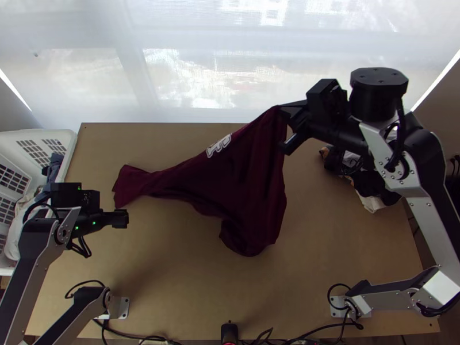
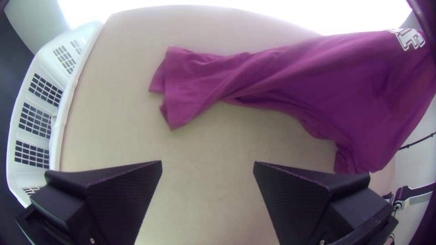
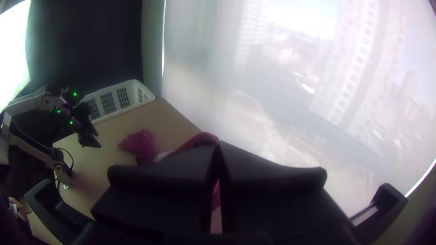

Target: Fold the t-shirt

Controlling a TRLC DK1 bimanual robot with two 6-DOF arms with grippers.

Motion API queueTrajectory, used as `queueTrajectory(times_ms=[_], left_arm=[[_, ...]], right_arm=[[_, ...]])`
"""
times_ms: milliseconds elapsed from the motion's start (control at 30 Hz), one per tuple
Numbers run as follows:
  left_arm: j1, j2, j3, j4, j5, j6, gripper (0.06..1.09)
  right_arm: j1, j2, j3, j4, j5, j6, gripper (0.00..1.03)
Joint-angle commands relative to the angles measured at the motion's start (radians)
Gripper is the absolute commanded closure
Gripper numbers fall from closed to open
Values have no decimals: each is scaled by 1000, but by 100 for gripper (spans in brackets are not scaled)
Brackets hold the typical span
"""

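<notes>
This looks like a robotics lab or a workroom set up as one. Two robot arms stand on metal base plates at the near corners of a light wooden table, and black cables trail along its near edge. Beyond the far edge hangs a pale, see-through window covering, with tall buildings behind it. A white plastic basket by the far left corner adds a household touch
</notes>
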Motion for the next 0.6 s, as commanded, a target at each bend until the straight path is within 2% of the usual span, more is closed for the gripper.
queueTrajectory(times_ms=[0, 233, 567], left_arm=[[-23, 29, -12, 13, 0, 4, 11], [-74, 30, -52, 13, 0, 2, 11], [-191, 147, -64, 84, -12, 13, 11]], right_arm=[[-47, 22, 143, 33, 29, 2, 100], [-50, 50, 232, 55, 80, -2, 100], [-72, -42, 66, 53, 84, 6, 100]])
